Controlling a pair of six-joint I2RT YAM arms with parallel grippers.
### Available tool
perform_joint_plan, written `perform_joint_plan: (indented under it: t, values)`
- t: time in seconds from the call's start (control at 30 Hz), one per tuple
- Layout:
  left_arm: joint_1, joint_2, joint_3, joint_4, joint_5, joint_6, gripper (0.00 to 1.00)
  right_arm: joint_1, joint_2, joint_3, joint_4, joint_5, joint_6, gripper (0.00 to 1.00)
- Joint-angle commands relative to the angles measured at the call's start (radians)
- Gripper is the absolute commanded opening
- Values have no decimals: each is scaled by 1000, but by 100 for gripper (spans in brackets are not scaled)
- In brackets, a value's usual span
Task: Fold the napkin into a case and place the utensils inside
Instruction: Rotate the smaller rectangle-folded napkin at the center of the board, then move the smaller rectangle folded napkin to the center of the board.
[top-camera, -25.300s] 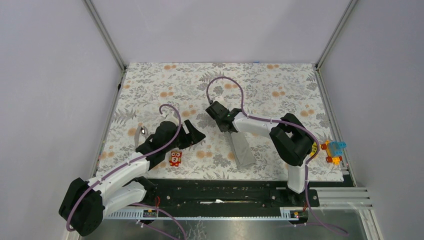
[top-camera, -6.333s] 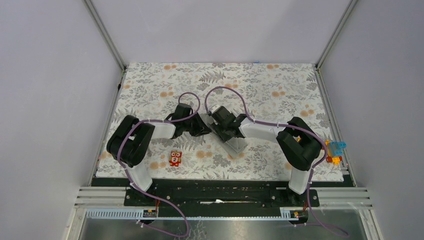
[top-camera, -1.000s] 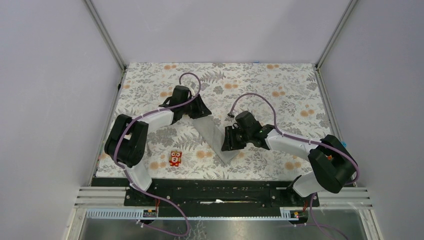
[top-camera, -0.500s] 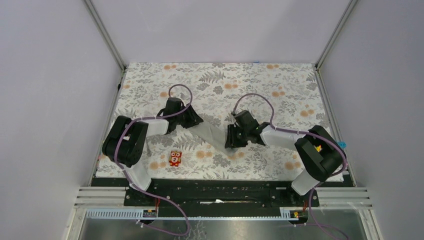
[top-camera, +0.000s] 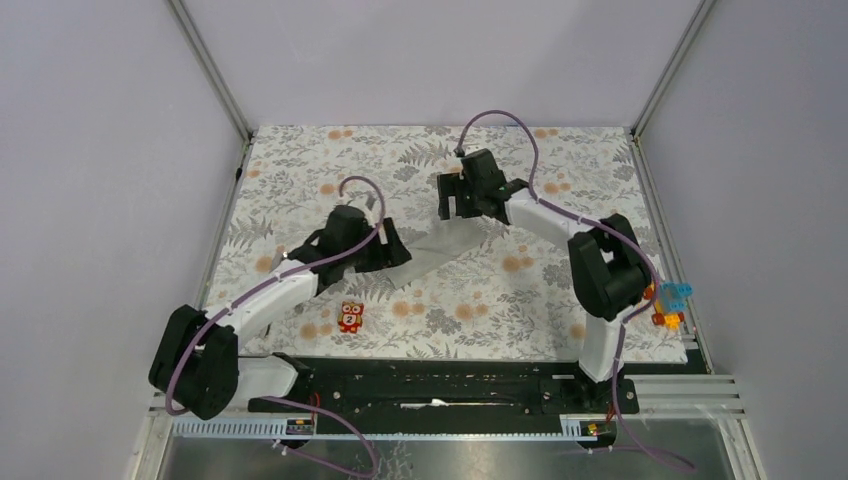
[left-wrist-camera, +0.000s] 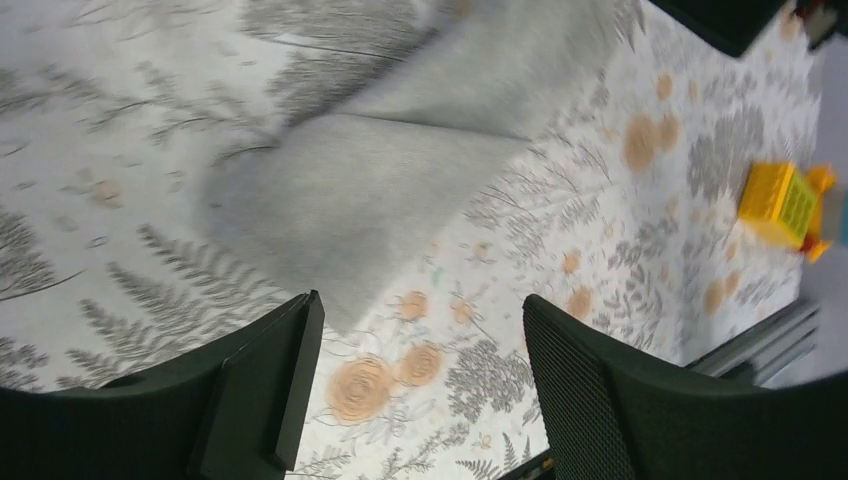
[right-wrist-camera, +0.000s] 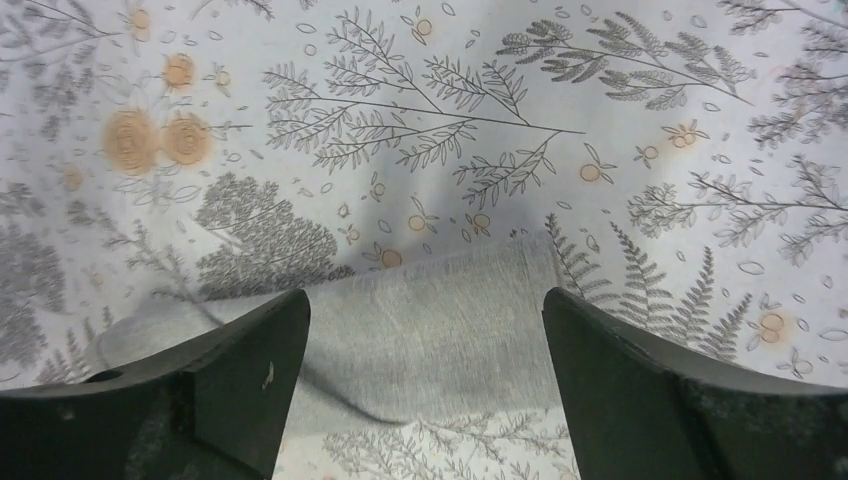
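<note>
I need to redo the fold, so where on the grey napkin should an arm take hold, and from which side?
Probably its far-right short end, coming straight down from above. The napkin lies flat as a slanted strip on the floral cover, so only an edge offers something to pinch. That end's edge lies right between the open fingers of the right gripper.

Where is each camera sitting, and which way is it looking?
Top external: high behind the bases, facing down on the table cover; left arm and right arm show.
Left wrist: on the left arm, facing down at the napkin; open left pincer fingers show.
Right wrist: on the right arm, facing down at the napkin; open right pincer fingers show.
Shared: all three see the grey napkin.
</note>
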Motion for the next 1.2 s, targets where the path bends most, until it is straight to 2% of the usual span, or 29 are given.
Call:
perform_joint_plan:
  t: [0.0,0.1,0.2,0.3,0.47,0.67,0.83,1.0,1.17]
  values:
    - [-190,55,198,-224,-212,218,78,-62,-179,-170,180,-51,8,94]
    - [-282,168,306,-291,-307,339,76,-137,-276,-359,377,-93,43,96]
    - [-316,325,407,-323,-357,431,68,-200,-332,-435,424,-118,43,96]
    - [-344,440,508,-343,-400,476,69,-241,-392,-490,450,-111,31,96]
    - [-382,591,614,-356,-428,490,71,-283,-459,-561,523,-147,36,97]
    - [-392,724,684,-416,-582,434,71,-285,-473,-587,585,-199,59,97]
    - [-308,766,694,-447,-621,316,68,-285,-483,-604,608,-202,67,97]
    - [-155,767,674,-447,-619,237,68,-285,-458,-605,627,-208,82,98]
    - [18,780,671,-426,-555,213,69,-285,-433,-599,637,-221,89,98]
